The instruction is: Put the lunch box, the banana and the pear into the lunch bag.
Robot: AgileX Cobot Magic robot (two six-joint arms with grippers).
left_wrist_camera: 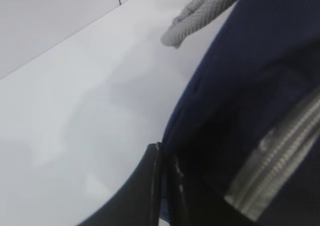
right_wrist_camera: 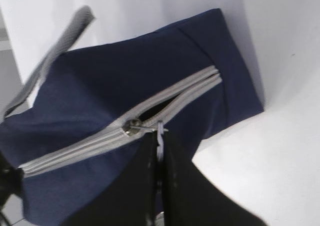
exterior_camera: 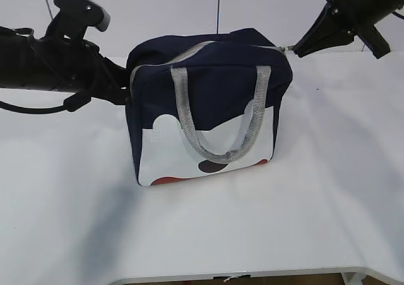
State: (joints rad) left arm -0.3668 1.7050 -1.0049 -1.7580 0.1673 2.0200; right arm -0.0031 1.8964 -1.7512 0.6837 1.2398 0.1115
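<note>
From the exterior view, the large navy fabric lunch bag [exterior_camera: 208, 105] with its grey webbing handles [exterior_camera: 218, 117] and white-and-red front panel stood upright in the middle of the white worktop [exterior_camera: 303, 222]. My left gripper [exterior_camera: 123, 95] pressed in at the bag's left end and my right gripper [exterior_camera: 291, 47] sat at its upper right corner. No glass lunch box, no banana, no pear lay anywhere on the worktop that I could see; whether they sat inside the bag I could not tell.

Through the left wrist view, my left gripper [left_wrist_camera: 162, 186] was closed, its dark fingers together right against the navy fabric. It looked pinched on the cloth, though the frame was too close and dark to be sure. The grey zipper [left_wrist_camera: 272, 161] ran just beside it.

Through the right wrist view, my right gripper [right_wrist_camera: 159, 153] was clamped on the zipper's pull tab [right_wrist_camera: 160, 136], with the slider [right_wrist_camera: 132, 127] about midway along the track. From the slider toward the far end, the teeth stood parted on a dark slit; the other way they were meshed.

My judgement: nothing showed as loose, so the packing seemed done, with zipper work left.
</note>
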